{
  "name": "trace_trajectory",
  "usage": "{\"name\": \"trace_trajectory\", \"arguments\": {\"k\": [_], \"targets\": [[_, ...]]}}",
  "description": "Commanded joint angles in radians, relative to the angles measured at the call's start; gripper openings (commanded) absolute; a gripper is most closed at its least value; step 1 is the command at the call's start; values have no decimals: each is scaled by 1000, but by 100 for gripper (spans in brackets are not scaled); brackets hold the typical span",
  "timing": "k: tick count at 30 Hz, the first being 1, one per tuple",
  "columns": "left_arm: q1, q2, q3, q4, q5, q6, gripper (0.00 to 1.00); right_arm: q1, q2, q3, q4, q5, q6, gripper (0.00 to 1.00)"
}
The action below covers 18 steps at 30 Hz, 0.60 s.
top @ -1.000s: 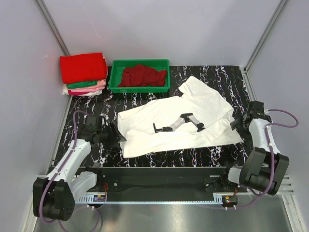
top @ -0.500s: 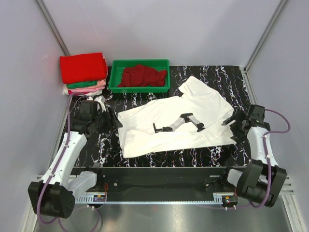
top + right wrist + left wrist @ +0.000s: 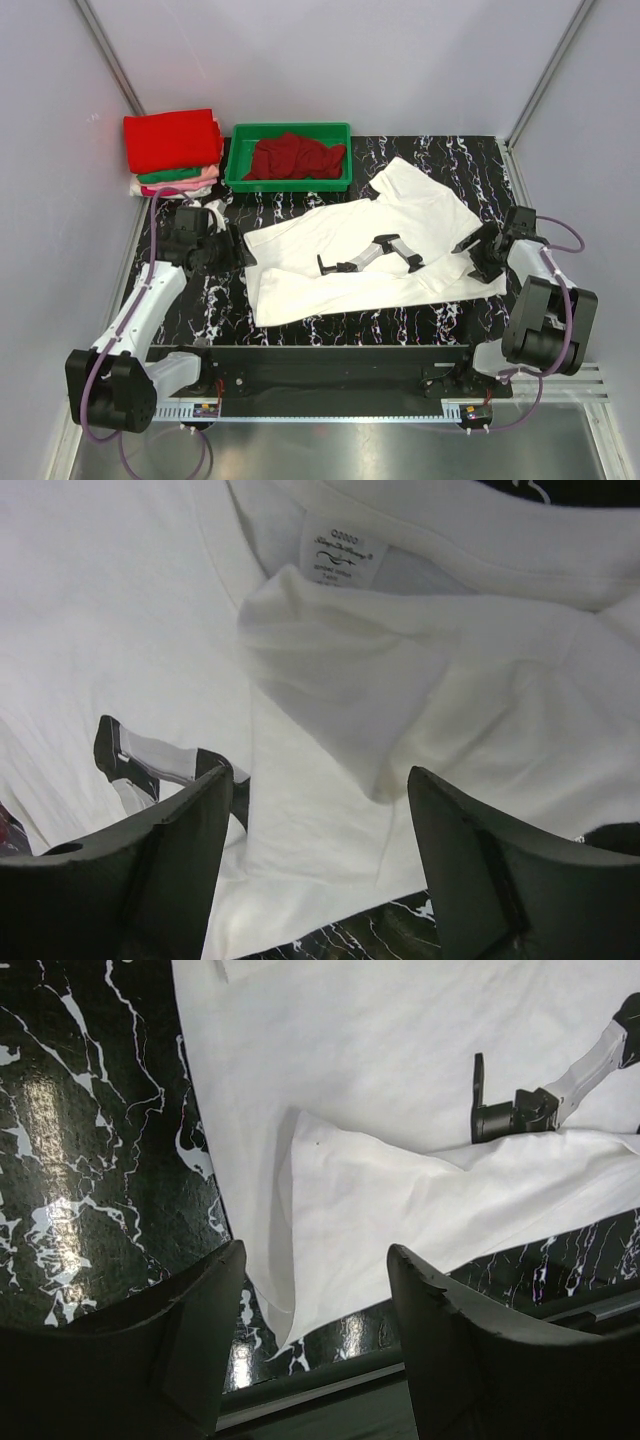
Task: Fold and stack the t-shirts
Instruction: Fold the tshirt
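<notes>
White cotton fills the middle of my overhead view: the white t-shirt (image 3: 300,280) lies spread on the black marbled table (image 3: 440,160), front up, with its grey-black robot-arm print (image 3: 370,255) near the centre of the frame. Its near edge is doubled over on itself.

The left gripper (image 3: 238,258) sits at centre left, just at the shirt's left edge. On its wrist camera the left gripper (image 3: 315,1290) has both dark fingers (image 3: 180,1350) at the bottom of the frame, set well apart, with the folded corner of the shirt showing in the gap. Nothing is pinched. The tips don't touch the cloth.

The right gripper (image 3: 474,250) is at centre right, over the shirt's right edge. Its wrist camera shows the right gripper (image 3: 320,810) parted wide over a rumpled fold just below the neck label (image 3: 343,552), holding nothing.

In the upper left corner stands a stack of folded shirts (image 3: 172,140), red on top, with green and pink below. Just right of it is the green tray (image 3: 290,184), with crumpled red cloth (image 3: 295,157) inside.
</notes>
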<state>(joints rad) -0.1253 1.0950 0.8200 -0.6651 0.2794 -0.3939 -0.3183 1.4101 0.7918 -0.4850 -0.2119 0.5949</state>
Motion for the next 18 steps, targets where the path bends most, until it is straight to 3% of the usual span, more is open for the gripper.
{"name": "trace_trajectory", "arguments": {"k": [1,12,17,18], "targets": [[4,-18,-25,61,-10,26,63,22,59,70,74,9,-10,77],[4,-21,-25,79,-8,41,63,159,205,233,135,6,117,75],[7,-27,-27,81,-16,43,63,228,441,496,120,20,209,74],[7,-27,-28,81,-14,41,63,235,482,612,80,28,229,74]]}}
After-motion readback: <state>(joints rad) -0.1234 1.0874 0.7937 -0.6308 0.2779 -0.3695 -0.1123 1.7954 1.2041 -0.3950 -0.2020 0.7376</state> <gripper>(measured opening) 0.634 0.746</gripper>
